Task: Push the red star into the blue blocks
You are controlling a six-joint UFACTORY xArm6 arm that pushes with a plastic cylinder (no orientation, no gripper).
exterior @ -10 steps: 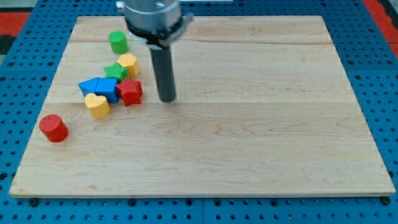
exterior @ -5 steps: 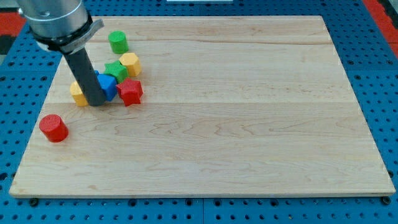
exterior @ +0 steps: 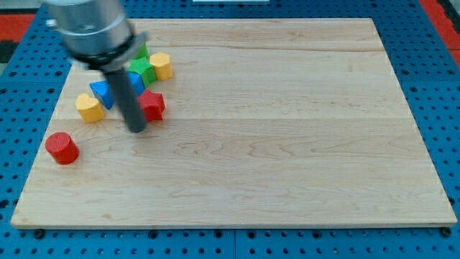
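Observation:
The red star (exterior: 152,105) sits on the wooden board at the upper left, partly behind my rod. My tip (exterior: 136,129) rests just below and left of the star, touching or nearly touching it. A blue block (exterior: 103,93) lies left of the rod, and a second blue block (exterior: 136,82) shows just above the star, mostly hidden by the rod. The star appears to touch the upper blue block.
A yellow block (exterior: 90,108) lies below left of the blue one. A green block (exterior: 141,68) and a yellow block (exterior: 161,65) sit above the star. A red cylinder (exterior: 62,147) stands near the board's left edge. Another green block is hidden behind the arm.
My rod swung left across the cluster, then back right to the star's lower left. The blue, yellow and green blocks shifted; the lower yellow block moved left, the upper one right.

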